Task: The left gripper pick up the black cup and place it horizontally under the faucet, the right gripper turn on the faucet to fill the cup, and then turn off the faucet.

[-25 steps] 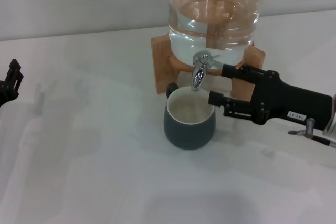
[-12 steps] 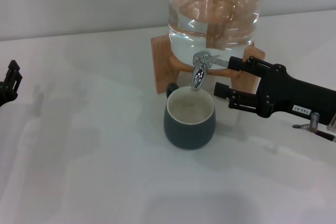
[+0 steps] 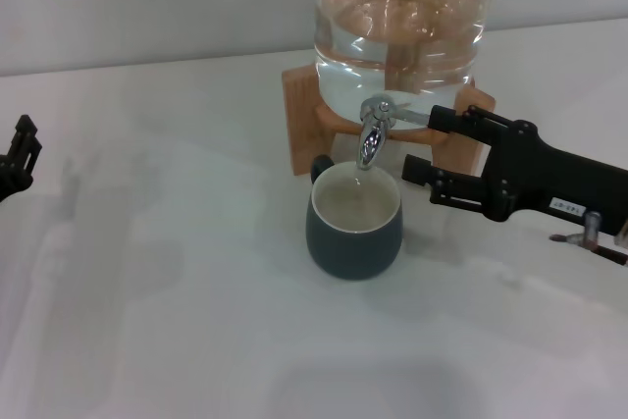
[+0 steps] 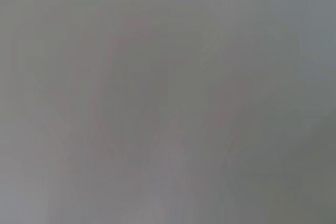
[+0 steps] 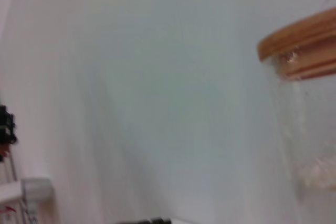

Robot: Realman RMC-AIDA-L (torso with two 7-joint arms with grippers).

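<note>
Squat dark charcoal mug [image 3: 354,233] upright beneath small chrome tap [image 3: 372,134]. Black right gripper [image 3: 418,147] spread wide beside tap lever. Left gripper [image 3: 17,156] parked far left, finger state unclear.

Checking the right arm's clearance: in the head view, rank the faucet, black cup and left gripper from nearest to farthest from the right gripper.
1. Faucet, just left of the right gripper.
2. Black cup, below the spout.
3. Left gripper, far left edge.

left gripper [image 3: 22,149]: parked at far left edge | right gripper [image 3: 422,148]: fingers spread apart, arm extended from right
</note>
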